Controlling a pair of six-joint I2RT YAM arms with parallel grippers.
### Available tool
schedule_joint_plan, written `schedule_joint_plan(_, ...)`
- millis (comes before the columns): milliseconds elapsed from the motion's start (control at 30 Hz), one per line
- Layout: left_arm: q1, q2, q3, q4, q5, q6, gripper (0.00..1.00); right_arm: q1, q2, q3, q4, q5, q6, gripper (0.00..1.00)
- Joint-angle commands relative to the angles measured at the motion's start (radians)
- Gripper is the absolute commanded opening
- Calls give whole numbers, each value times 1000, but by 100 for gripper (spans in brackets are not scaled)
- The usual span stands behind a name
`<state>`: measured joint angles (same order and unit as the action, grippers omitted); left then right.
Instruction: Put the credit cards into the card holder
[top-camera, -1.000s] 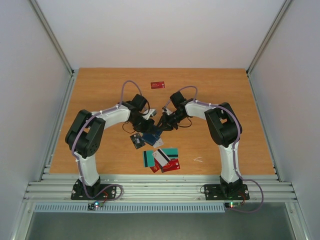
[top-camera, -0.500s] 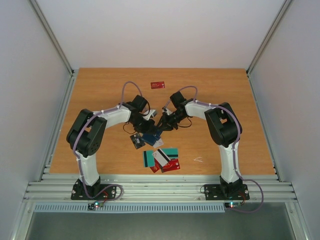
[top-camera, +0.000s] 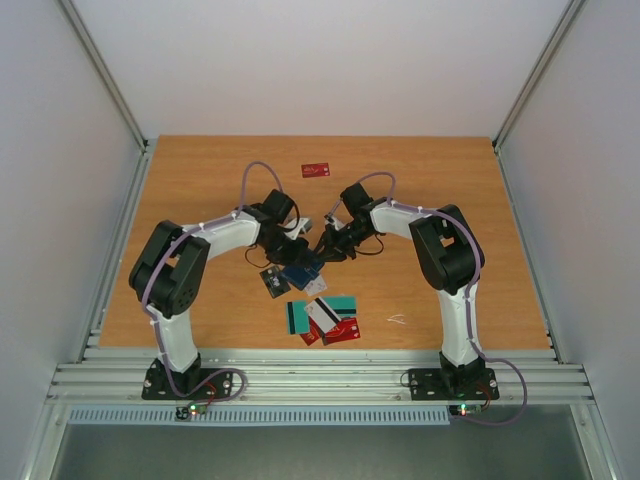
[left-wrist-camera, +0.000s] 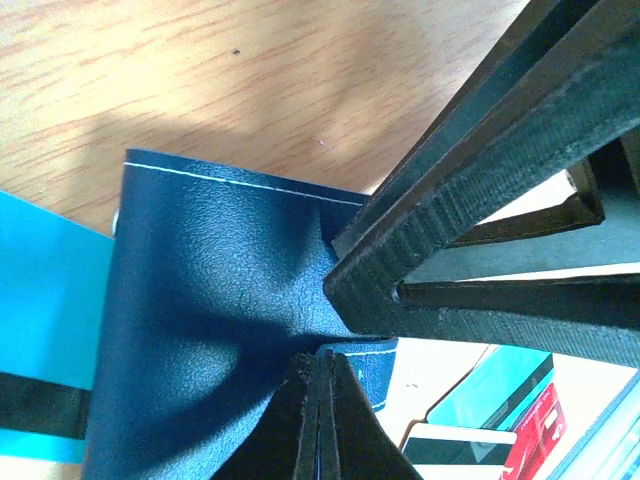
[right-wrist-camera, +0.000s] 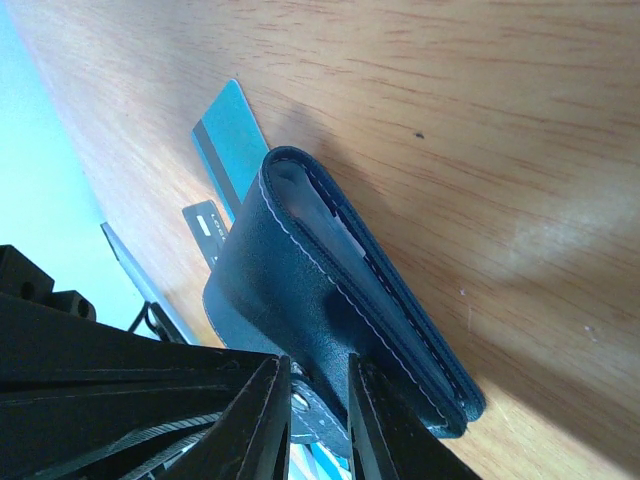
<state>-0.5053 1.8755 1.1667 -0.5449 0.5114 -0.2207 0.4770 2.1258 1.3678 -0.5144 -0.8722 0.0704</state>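
Observation:
The dark navy card holder (top-camera: 300, 271) lies mid-table between both grippers. My left gripper (top-camera: 289, 252) is shut on one of its flaps; in the left wrist view its fingertips (left-wrist-camera: 318, 400) pinch the blue edge of the card holder (left-wrist-camera: 210, 320). My right gripper (top-camera: 323, 251) is part open at the opposite cover; in the right wrist view the card holder (right-wrist-camera: 330, 290) is folded and its snap tab sits between the fingers of my right gripper (right-wrist-camera: 318, 405). Teal, white and red cards (top-camera: 325, 316) lie just in front of it. A dark card (top-camera: 271, 281) lies to its left.
One red card (top-camera: 316, 169) lies alone near the table's far edge. A teal card with a black stripe (right-wrist-camera: 226, 128) lies flat beside the holder, and also shows in the left wrist view (left-wrist-camera: 45, 330). Metal rails run along the table's sides.

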Motion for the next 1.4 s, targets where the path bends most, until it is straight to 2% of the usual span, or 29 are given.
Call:
schedule_joint_plan(0, 8, -44, -8, 7, -42, -10, 0, 2, 30, -16, -8, 44, 0, 18)
schedule_joint_plan(700, 10, 22, -67, 39, -98, 13, 0, 2, 13, -63, 101, 27, 78, 18)
schedule_joint_plan(1133, 8, 14, -96, 85, -47, 3, 0, 2, -11, -35, 77, 26, 60, 19)
schedule_joint_plan(1367, 7, 13, -108, 103, -56, -13, 0, -2, -99, -3, 32, 3, 6, 20)
